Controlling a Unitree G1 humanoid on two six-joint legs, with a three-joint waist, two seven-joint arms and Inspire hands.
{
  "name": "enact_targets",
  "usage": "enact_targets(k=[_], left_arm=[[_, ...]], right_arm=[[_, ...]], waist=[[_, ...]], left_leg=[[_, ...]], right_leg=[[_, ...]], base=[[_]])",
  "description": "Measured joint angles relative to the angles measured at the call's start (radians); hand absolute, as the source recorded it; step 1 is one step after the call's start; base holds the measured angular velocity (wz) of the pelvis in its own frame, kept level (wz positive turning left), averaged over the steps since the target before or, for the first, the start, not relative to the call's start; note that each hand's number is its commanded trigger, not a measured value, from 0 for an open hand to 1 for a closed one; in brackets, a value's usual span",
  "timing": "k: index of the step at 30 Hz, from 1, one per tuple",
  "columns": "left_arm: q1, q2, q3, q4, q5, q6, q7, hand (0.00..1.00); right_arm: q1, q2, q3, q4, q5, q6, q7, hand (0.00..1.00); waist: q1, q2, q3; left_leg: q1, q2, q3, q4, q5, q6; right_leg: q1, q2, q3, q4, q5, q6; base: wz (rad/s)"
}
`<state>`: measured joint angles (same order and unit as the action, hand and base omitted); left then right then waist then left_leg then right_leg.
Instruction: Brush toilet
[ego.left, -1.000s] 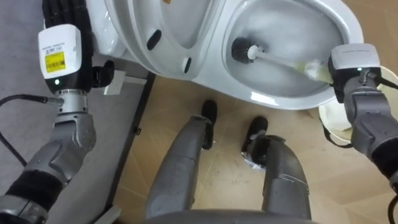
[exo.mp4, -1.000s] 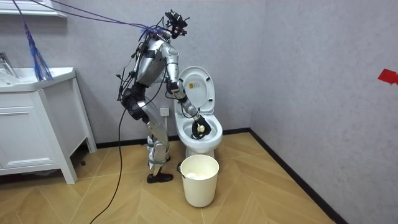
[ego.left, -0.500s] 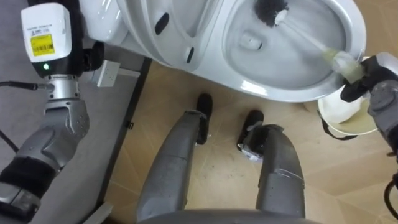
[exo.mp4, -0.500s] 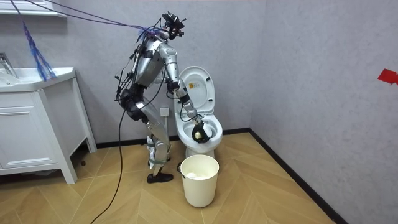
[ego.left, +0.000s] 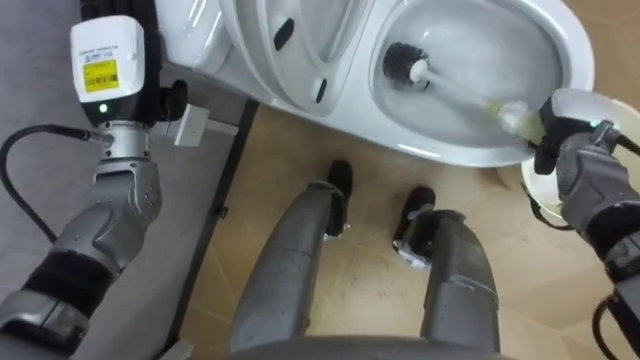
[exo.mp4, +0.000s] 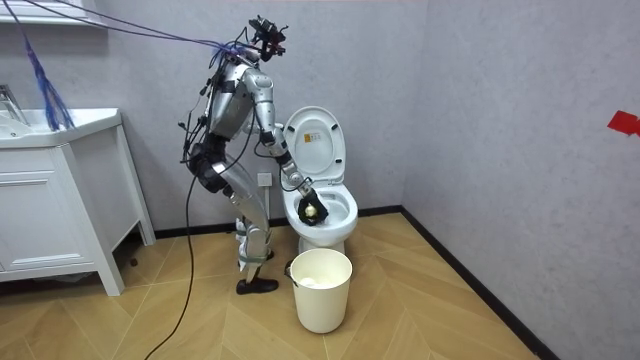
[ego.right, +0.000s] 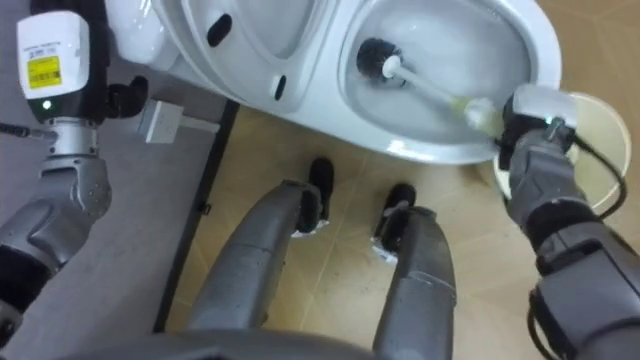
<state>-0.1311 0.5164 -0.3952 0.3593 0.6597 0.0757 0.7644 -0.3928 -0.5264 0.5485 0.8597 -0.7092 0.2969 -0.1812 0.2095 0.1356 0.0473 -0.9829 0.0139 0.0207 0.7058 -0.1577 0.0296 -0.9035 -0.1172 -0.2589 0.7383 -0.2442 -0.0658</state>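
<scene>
The white toilet (ego.left: 470, 155) has its seat and lid (ego.left: 290, 40) raised against the tank. Inside the bowl lies the toilet brush, its black head (ego.left: 403, 62) in the upper left part of the basin and its white handle (ego.left: 460, 92) slanting down to the right. My right hand (ego.left: 570, 150) reaches over the bowl's near right rim and is shut on the handle's yellowish grip (ego.left: 515, 117). My left hand (ego.left: 110, 60) is raised at the upper left beside the tank, its fingers cut off by the top edge. In the room view I stand facing the toilet (exo.mp4: 325, 215), bent slightly toward it.
A white pail (exo.mp4: 320, 288) stands on the wooden floor just right of my feet, partly under my right hand (ego.right: 530, 140). A wall socket (ego.left: 190, 125) sits left of the toilet. A white vanity cabinet (exo.mp4: 60, 200) stands at the room view's left.
The brush head swept to the far side of the bowl and has come back down to its left middle. My right hand moved with it, and my head view shifted.
</scene>
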Motion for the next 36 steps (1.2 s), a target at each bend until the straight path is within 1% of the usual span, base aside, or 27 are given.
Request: enact_targets(k=[1, 2, 4, 7, 8, 10, 12, 13, 14, 15, 17, 18, 20, 21, 22, 23, 24, 26, 27, 28, 29, 30, 31, 32, 33, 35, 36], left_arm=[[0.002, -0.001, 0.0, 0.0, -0.002, 0.0, -0.001, 0.0], [0.009, -0.001, 0.0, -0.001, -0.002, 0.0, -0.003, 0.0], [0.023, 0.0, 0.002, -0.004, -0.003, 0.0, -0.005, 0.0], [0.045, 0.0, 0.005, -0.007, -0.02, -0.004, -0.012, 0.0], [0.063, 0.0, 0.017, -0.01, -0.021, -0.01, -0.018, 0.0], [0.094, 0.0, 0.04, -0.027, -0.021, -0.01, -0.03, 0.0], [0.119, 0.0, 0.047, -0.033, -0.021, -0.009, -0.038, 0.0], [0.128, 0.0, 0.048, -0.036, -0.021, -0.01, -0.049, 0.0], [0.134, 0.0, 0.051, -0.034, -0.021, -0.013, -0.061, 0.0], [0.139, 0.0, 0.054, -0.033, -0.021, -0.014, -0.07, 0.0], [0.159, 0.0, 0.061, -0.031, -0.023, -0.017, -0.098, 0.0], [0.159, 0.0, 0.062, -0.028, -0.026, -0.019, -0.105, 0.0], [0.174, -0.004, 0.063, -0.018, -0.039, -0.023, -0.134, 0.0], [0.178, -0.009, 0.071, -0.012, -0.038, -0.026, -0.143, 0.0], [0.184, -0.034, 0.088, 0.018, -0.039, -0.036, -0.156, 0.0], [0.199, -0.047, 0.099, 0.027, -0.038, -0.04, -0.168, 0.0], [0.212, -0.051, 0.105, 0.028, -0.037, -0.043, -0.175, 0.0], [0.258, -0.084, 0.141, 0.035, -0.038, -0.048, -0.2, 0.0], [0.269, -0.092, 0.148, 0.039, -0.037, -0.05, -0.206, 0.0], [0.304, -0.108, 0.163, 0.046, -0.037, -0.056, -0.209, 0.0], [0.34, -0.12, 0.178, 0.046, -0.038, -0.059, -0.208, 0.0], [0.354, -0.128, 0.19, 0.046, -0.038, -0.063, -0.208, 0.0], [0.38, -0.147, 0.212, 0.046, -0.04, -0.068, -0.207, 0.0], [0.409, -0.165, 0.231, 0.045, -0.042, -0.076, -0.207, 0.0], [0.421, -0.173, 0.241, 0.045, -0.044, -0.081, -0.207, 0.0], [0.458, -0.21, 0.282, 0.039, -0.045, -0.094, -0.207, 0.0], [0.463, -0.22, 0.29, 0.039, -0.045, -0.098, -0.208, 0.0]], right_arm=[[0.015, -0.003, 0.0, -0.033, -0.016, 0.019, 0.007, 1.0], [0.027, -0.002, -0.001, -0.06, -0.026, 0.032, 0.026, 1.0], [0.039, -0.002, -0.002, -0.086, -0.028, 0.035, 0.055, 1.0], [0.086, -0.028, -0.002, -0.141, -0.05, 0.043, 0.09, 1.0], [0.107, -0.039, -0.013, -0.164, -0.075, 0.043, 0.105, 1.0], [0.138, -0.04, -0.036, -0.207, -0.097, 0.043, 0.131, 1.0], [0.161, -0.038, -0.04, -0.204, -0.108, 0.039, 0.147, 1.0], [0.178, -0.034, -0.041, -0.194, -0.107, 0.026, 0.151, 1.0], [0.2, -0.031, -0.041, -0.18, -0.106, 0.01, 0.153, 1.0], [0.211, -0.029, -0.042, -0.173, -0.106, 0.001, 0.157, 1.0], [0.273, -0.027, -0.058, -0.159, -0.107, -0.025, 0.178, 1.0], [0.29, -0.028, -0.061, -0.157, -0.102, -0.029, 0.182, 1.0], [0.334, -0.018, -0.079, -0.107, -0.048, -0.05, 0.19, 1.0], [0.338, -0.009, -0.086, -0.082, -0.036, -0.057, 0.194, 1.0], [0.351, 0.012, -0.105, -0.034, 0.012, -0.067, 0.207, 1.0], [0.367, 0.03, -0.12, 0.005, 0.058, -0.086, 0.219, 1.0], [0.376, 0.039, -0.132, 0.023, 0.081, -0.096, 0.227, 1.0], [0.427, 0.062, -0.168, 0.07, 0.176, -0.125, 0.259, 1.0], [0.444, 0.067, -0.18, 0.076, 0.199, -0.129, 0.268, 1.0], [0.481, 0.078, -0.198, 0.077, 0.232, -0.134, 0.282, 1.0], [0.516, 0.096, -0.217, 0.076, 0.254, -0.136, 0.295, 1.0], [0.532, 0.107, -0.224, 0.08, 0.262, -0.139, 0.301, 1.0], [0.557, 0.128, -0.239, 0.094, 0.279, -0.147, 0.311, 1.0], [0.578, 0.149, -0.258, 0.107, 0.295, -0.156, 0.32, 1.0], [0.585, 0.158, -0.262, 0.11, 0.302, -0.156, 0.327, 1.0], [0.613, 0.184, -0.275, 0.112, 0.312, -0.166, 0.353, 1.0], [0.619, 0.19, -0.281, 0.113, 0.311, -0.167, 0.361, 1.0]], waist=[[0.0, 0.016, 0.0001], [0.003, 0.023, -0.0023], [0.004, 0.025, -0.0028], [0.003, 0.023, -0.0034], [-0.007, 0.02, -0.0049], [-0.021, 0.016, -0.0064], [-0.029, 0.005, -0.0064], [-0.039, 0.0, -0.0065], [-0.043, -0.016, -0.0055], [-0.046, -0.025, -0.006], [-0.059, -0.054, -0.0073], [-0.062, -0.06, -0.0081], [-0.083, -0.083, -0.0143], [-0.084, -0.089, -0.014], [-0.091, -0.1, -0.0162], [-0.093, -0.107, -0.023], [-0.095, -0.111, -0.026], [-0.099, -0.124, -0.0342], [-0.1, -0.125, -0.0348], [-0.099, -0.128, -0.036], [-0.101, -0.135, -0.0389], [-0.103, -0.138, -0.041], [-0.109, -0.144, -0.0446], [-0.112, -0.148, -0.0451], [-0.115, -0.151, -0.0443], [-0.123, -0.161, -0.0473], [-0.124, -0.164, -0.0466]], left_leg=[[0.001, 0.011, -0.004, -0.001, 0.001, 0.0], [0.004, 0.02, -0.01, -0.008, 0.002, 0.0], [0.018, 0.028, -0.01, -0.021, 0.005, -0.006], [0.039, 0.029, -0.005, -0.026, 0.0, -0.013], [0.049, 0.027, -0.003, -0.037, -0.001, -0.015], [0.062, 0.026, 0.003, -0.051, -0.001, -0.017], [0.084, 0.026, 0.005, -0.054, -0.006, -0.022], [0.1, 0.023, 0.003, -0.052, -0.007, -0.022], [0.123, 0.019, 0.004, -0.053, -0.007, -0.022], [0.135, 0.018, 0.004, -0.053, -0.007, -0.022], [0.189, 0.014, 0.003, -0.055, -0.011, -0.025], [0.205, 0.013, 0.003, -0.059, -0.011, -0.025], [0.282, 0.007, 0.006, -0.11, -0.02, -0.017], [0.306, 0.006, 0.01, -0.128, -0.024, -0.016], [0.351, 0.007, 0.013, -0.153, -0.024, -0.015], [0.39, 0.006, 0.013, -0.173, -0.027, -0.014], [0.411, 0.005, 0.014, -0.187, -0.027, -0.014], [0.492, 0.0, 0.021, -0.236, -0.026, -0.014], [0.513, -0.002, 0.021, -0.248, -0.026, -0.014], [0.558, -0.005, 0.023, -0.269, -0.026, -0.014], [0.605, -0.007, 0.027, -0.3, -0.026, -0.014], [0.626, -0.008, 0.029, -0.313, -0.026, -0.014], [0.667, -0.012, 0.029, -0.336, -0.027, -0.014], [0.701, -0.014, 0.029, -0.353, -0.027, -0.015], [0.719, -0.015, 0.03, -0.363, -0.028, -0.016], [0.775, -0.022, 0.028, -0.391, -0.028, -0.017], [0.789, -0.024, 0.025, -0.397, -0.028, -0.016]], right_leg=[[0.013, 0.012, -0.01, -0.021, 0.009, -0.004], [0.024, 0.024, -0.016, -0.045, 0.02, -0.01], [0.039, 0.036, -0.015, -0.068, 0.029, -0.018], [0.051, 0.038, -0.003, -0.069, 0.025, -0.022], [0.056, 0.038, 0.001, -0.075, 0.025, -0.023], [0.064, 0.037, 0.005, -0.08, 0.021, -0.024], [0.082, 0.037, 0.008, -0.08, 0.013, -0.025], [0.101, 0.035, 0.006, -0.079, 0.007, -0.025], [0.125, 0.031, 0.008, -0.079, 0.0, -0.024], [0.137, 0.03, 0.01, -0.08, -0.005, -0.023], [0.199, 0.031, 0.01, -0.096, -0.018, -0.016], [0.216, 0.03, 0.009, -0.103, -0.019, -0.014], [0.287, 0.03, 0.007, -0.134, -0.025, -0.002], [0.305, 0.028, 0.007, -0.141, -0.026, 0.0], [0.349, 0.029, 0.008, -0.163, -0.024, 0.006], [0.393, 0.033, 0.005, -0.189, -0.022, 0.011], [0.414, 0.034, 0.004, -0.202, -0.02, 0.013], [0.49, 0.033, 0.005, -0.249, -0.015, 0.019], [0.511, 0.034, 0.004, -0.262, -0.012, 0.022], [0.555, 0.036, 0.006, -0.29, -0.009, 0.025], [0.595, 0.036, 0.003, -0.315, -0.008, 0.027], [0.616, 0.036, 0.003, -0.329, -0.008, 0.028], [0.65, 0.036, 0.003, -0.349, -0.01, 0.032], [0.686, 0.037, 0.001, -0.369, -0.012, 0.035], [0.704, 0.038, 0.003, -0.379, -0.013, 0.036], [0.756, 0.042, 0.01, -0.402, -0.02, 0.042], [0.771, 0.042, 0.008, -0.41, -0.021, 0.043]], base=[[-0.08], [-0.1], [-0.09], [-0.01], [0.0], [0.0], [0.02], [0.09], [0.1], [0.08], [0.08], [0.12], [0.14], [0.07], [0.0], [0.0], [0.0], [-0.05], [0.0], [-0.05], [-0.07], [-0.05], [0.03], [0.03], [0.0], [0.0], [0.05]])
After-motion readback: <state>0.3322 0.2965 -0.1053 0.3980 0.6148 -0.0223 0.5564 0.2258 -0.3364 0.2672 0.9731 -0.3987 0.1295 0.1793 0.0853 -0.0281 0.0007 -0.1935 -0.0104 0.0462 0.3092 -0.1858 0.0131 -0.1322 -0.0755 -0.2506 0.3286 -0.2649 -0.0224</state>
